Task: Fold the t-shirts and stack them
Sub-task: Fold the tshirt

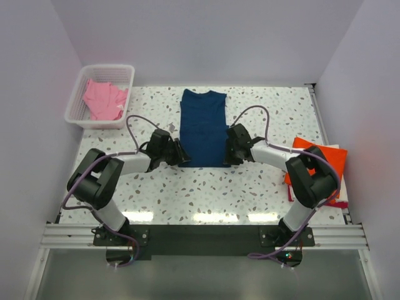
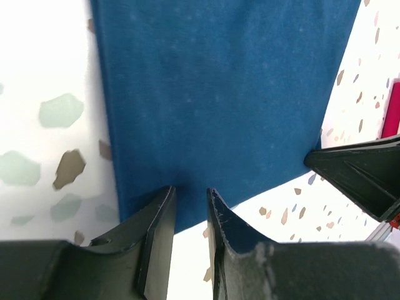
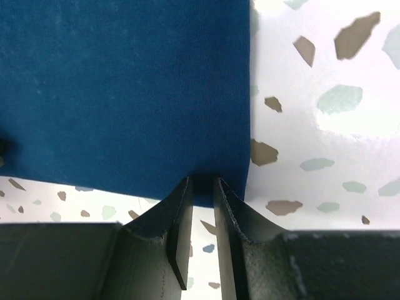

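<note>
The left gripper and right gripper reach for the navy tee at near corners.
Lift both evenly; carry the hem far, edges aligned.

A plain navy blue t-shirt lies centrally on a white table speckled grey and brown, with a pink t-shirt in a white lattice basket at ten o'clock and a bright orange t-shirt at three o'clock.

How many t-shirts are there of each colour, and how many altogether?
navy t-shirt: 1
pink t-shirt, in the basket: 1
orange t-shirt: 1
Total: 3
</note>
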Available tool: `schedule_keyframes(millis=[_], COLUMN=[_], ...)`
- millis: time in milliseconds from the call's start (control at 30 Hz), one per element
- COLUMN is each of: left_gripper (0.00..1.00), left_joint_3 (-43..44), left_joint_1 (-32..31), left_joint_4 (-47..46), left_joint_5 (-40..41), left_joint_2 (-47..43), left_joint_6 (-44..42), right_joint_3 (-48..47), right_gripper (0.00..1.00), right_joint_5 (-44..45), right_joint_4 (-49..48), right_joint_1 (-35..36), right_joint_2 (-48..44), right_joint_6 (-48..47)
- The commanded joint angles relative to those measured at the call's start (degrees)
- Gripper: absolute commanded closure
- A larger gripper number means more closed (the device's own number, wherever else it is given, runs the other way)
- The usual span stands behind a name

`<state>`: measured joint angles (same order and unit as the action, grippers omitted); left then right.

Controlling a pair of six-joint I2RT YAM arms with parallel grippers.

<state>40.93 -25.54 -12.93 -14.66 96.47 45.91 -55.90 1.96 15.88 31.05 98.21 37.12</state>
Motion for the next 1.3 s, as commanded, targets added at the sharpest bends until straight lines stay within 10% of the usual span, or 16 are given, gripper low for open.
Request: schedule_keyframes(millis=[0,567,1267], left_gripper=[0.69,0.5,0.54], left_joint_3=[-0.2,-7.2,-8.9], left_joint_1=[0.3,1.2,2.0], left_joint_4=[3.5,8.5,1.2], left_joint_5=[2.5,3.8,5.2], left_joint_2=[-5.0,-14.2,-5.2], left_joint_6=[-1.4,-1.3,-1.3], right_joint_3=[2.0,5.3,5.3], right_gripper=[0.75,0.58,0.6], right_joint_5=[0.2,-6.7,-7.0], right_joint_4=[3.0,1.5,-2.6], right_joint_1=[-1.3,-3.7,-3.8], right_joint_2=[-4.1,-10.2,-3.5], right_joint_6=[0.2,2.2,3.6])
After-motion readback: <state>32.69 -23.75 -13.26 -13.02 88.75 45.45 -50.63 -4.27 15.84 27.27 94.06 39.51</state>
